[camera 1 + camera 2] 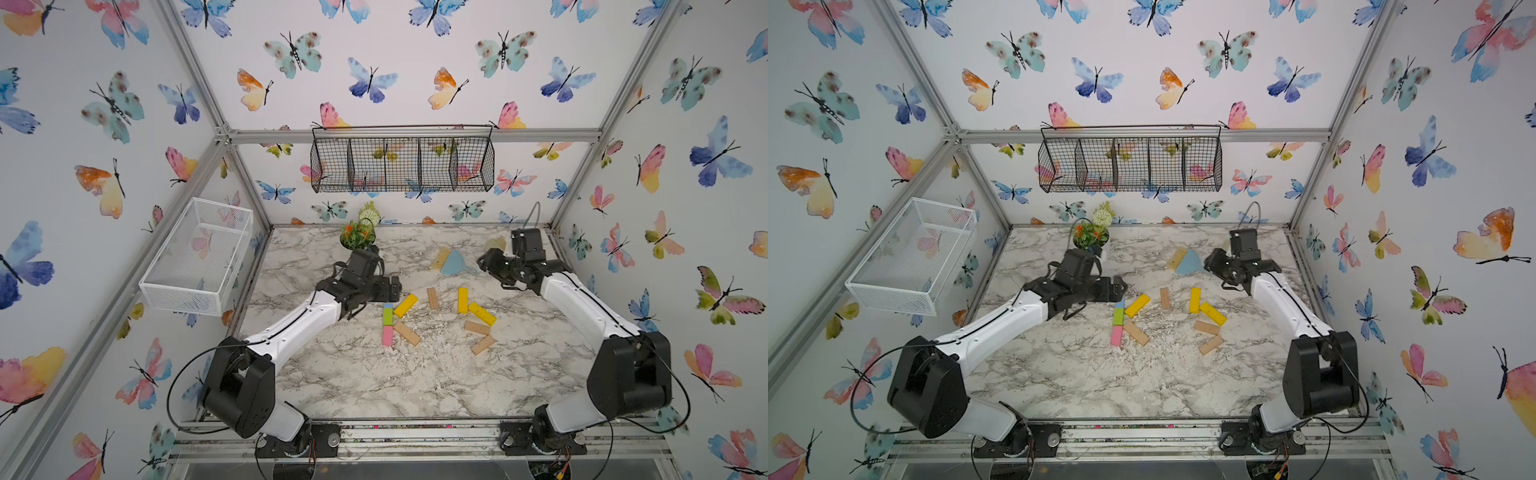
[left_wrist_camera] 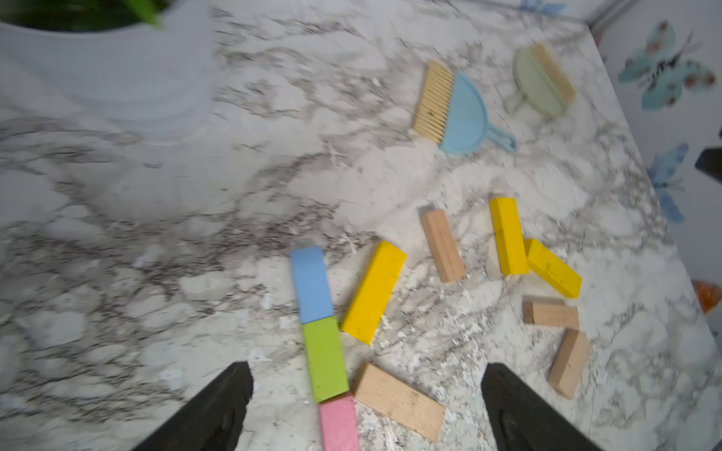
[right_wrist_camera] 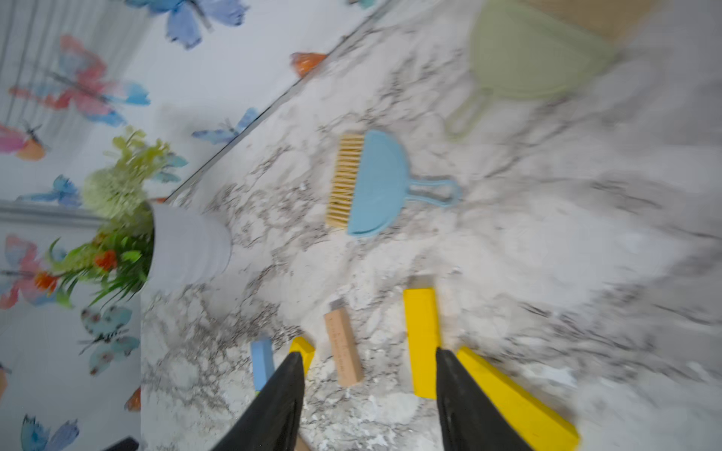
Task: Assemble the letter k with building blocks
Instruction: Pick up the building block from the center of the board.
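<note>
1. The left gripper (image 2: 365, 369): jaws spread wide with nothing between them. In a top view the left gripper (image 1: 395, 286) hangs over the marble table (image 1: 353, 382), just beyond the far end of the coloured row.
2. The right gripper (image 3: 368, 353): jaws parted and holding nothing. It sits near the handle of the blue dustpan (image 1: 455, 262) and apart from every block.
3. The blue block (image 1: 387, 306), green block (image 1: 387, 317) and pink block (image 1: 387, 336) lie flat, end to end in one straight row. Blue is farthest from the robot and pink nearest.
4. The left yellow block (image 1: 406, 305) lies flat and slants away from the row. Its near corner is just beside the blue-green joint.
5. The left tan block (image 1: 407, 333) lies flat and slants the opposite way. One end is just beside the green-pink joint.
6. The far tan block (image 1: 432, 299) lies alone between the left yellow block and the other two yellow ones.
7. The middle yellow block (image 1: 462, 300) and right yellow block (image 1: 482, 313) meet at one end, forming an angle.
8. The right tan block (image 1: 477, 328) lies just beside the right yellow block, on the robot's side of it.
9. The near tan block (image 1: 482, 345) lies slanted, close to the right tan block.
10. The green dustpan (image 2: 541, 84), with its brush, sits at the far right of the table. In the top views the right arm partly hides it.
11. The potted plant (image 1: 358, 235) stands at the far edge of the table, behind the left arm.
12. The black wire basket (image 1: 402, 164) hangs on the back wall, and the white mesh basket (image 1: 199, 253) on the left wall.
</note>
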